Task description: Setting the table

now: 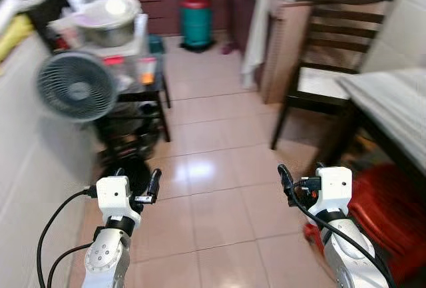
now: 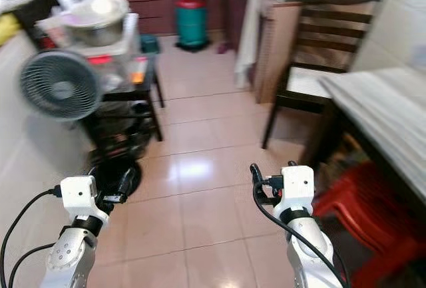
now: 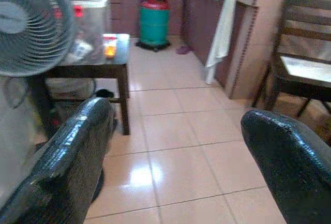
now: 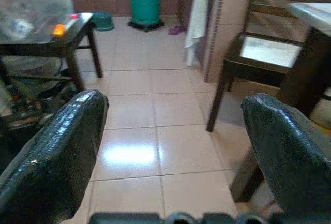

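Left gripper (image 1: 136, 185): your fingers spread, holding nothing.
Right gripper (image 1: 299, 180): fingers spread too, empty.
Desk (image 1: 393, 105): ahead and right of your right fingers, beside the chair (image 1: 329, 68).
Tableware: none visible; you'd likely find it fragile, slippery. Grip rims.

Even, fairly bright indoor light. A white glare patch sits on the glossy tiled floor (image 1: 200, 168) ahead, between the two grippers, with a dimmer sheen further from it. Both eye views are softly blurred throughout, worst toward the far cabinets behind the fan. Under the dark chair (image 1: 333, 68) lies shadow. In the wrist views the near black fingers (image 3: 72, 167) are out of focus and carry small highlights.
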### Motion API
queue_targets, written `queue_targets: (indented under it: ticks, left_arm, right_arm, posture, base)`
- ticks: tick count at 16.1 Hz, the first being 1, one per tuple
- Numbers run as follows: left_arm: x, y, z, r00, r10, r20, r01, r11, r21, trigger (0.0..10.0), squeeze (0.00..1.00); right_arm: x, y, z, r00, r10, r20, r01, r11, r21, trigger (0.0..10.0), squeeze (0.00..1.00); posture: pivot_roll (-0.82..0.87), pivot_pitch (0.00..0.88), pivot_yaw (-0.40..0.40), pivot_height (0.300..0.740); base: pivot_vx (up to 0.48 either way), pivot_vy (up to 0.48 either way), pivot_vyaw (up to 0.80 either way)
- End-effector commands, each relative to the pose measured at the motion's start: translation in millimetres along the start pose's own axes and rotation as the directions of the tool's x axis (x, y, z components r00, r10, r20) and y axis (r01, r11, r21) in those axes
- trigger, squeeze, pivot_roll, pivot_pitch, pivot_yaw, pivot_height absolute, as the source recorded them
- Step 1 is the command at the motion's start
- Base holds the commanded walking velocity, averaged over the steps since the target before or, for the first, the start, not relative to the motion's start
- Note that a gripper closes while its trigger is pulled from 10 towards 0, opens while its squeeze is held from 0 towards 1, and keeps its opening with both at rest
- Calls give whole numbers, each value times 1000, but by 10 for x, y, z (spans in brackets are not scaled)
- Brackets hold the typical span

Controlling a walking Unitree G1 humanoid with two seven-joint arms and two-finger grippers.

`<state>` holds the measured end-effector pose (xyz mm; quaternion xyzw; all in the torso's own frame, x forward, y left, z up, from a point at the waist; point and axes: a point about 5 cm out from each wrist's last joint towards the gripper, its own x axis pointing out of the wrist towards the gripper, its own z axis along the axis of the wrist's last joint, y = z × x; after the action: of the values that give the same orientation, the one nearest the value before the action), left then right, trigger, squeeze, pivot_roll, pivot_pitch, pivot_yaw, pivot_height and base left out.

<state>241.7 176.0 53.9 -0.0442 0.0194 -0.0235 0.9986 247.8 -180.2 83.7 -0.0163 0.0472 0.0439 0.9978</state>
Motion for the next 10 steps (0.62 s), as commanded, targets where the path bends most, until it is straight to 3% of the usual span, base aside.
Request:
queue_targets:
  ticks: [1,10]
  left_arm:
    - [16,15,2,1000,-9,-13,9,1000,-3,10000,0]
    - [36,1,-8,998,-51,-27,50,999,-17,10000,0]
  right_arm:
    - [-11,-22,8,1000,-20,7,20,1000,3,10000,0]
    - [-21,-11,4,999,-35,12,35,999,14,10000,0]
  posture:
    - [-61,0,53,740]
    - [-71,0,69,740]
  base:
    - [0,0,-800]
    - [0,0,-800]
